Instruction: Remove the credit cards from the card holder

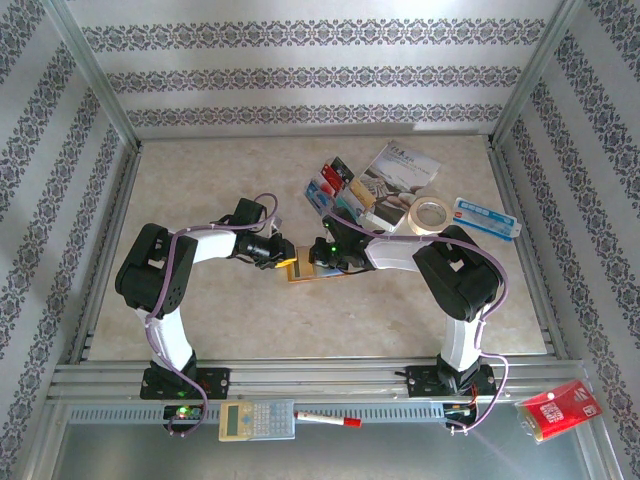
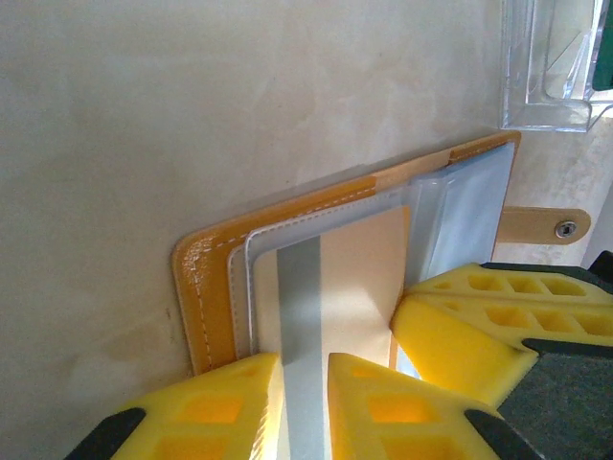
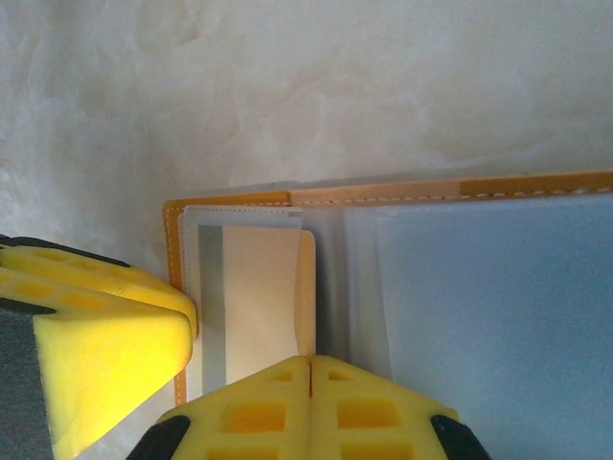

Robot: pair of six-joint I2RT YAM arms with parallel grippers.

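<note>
- The right gripper (image 3: 311, 369) is seen clenched at the bottom of the right wrist view, its pads meeting along one thin seam.
- Its tips are set at the lower right corner of a tan card (image 3: 259, 297) with a grey stripe. Whether the card's edge is pinched cannot be told.
- The left gripper (image 2: 303, 372) is shown at the bottom of the left wrist view with its fingers parted by a narrow gap, and the card's grey stripe is seen through that gap. No clamping is made out.
- Its tips lie over the near edge of the holder (image 2: 206, 273), which is spread open and flat on the table (image 1: 200, 300).
- In the right wrist view the card is lodged in a clear sleeve at the holder's left end. The sleeves to its right are seen as plain grey-blue.
- A strap tab (image 2: 541, 225) is given by the left wrist view, jutting from the holder at the right of the frame.
- In the top view both grippers are shown meeting over the holder at mid-frame, one from each side.
- That view also gives loose cards (image 1: 335, 185) fanned out above the holder and apart from it.
- A brochure (image 1: 400, 172) lies just beside them, with a tape roll (image 1: 430, 213) and a box (image 1: 485, 217) further right.
- Along the bottom edge a calculator (image 1: 257, 420) and a marker (image 1: 327, 420) are seen. A red packet (image 1: 560, 408) lies at lower right.
</note>
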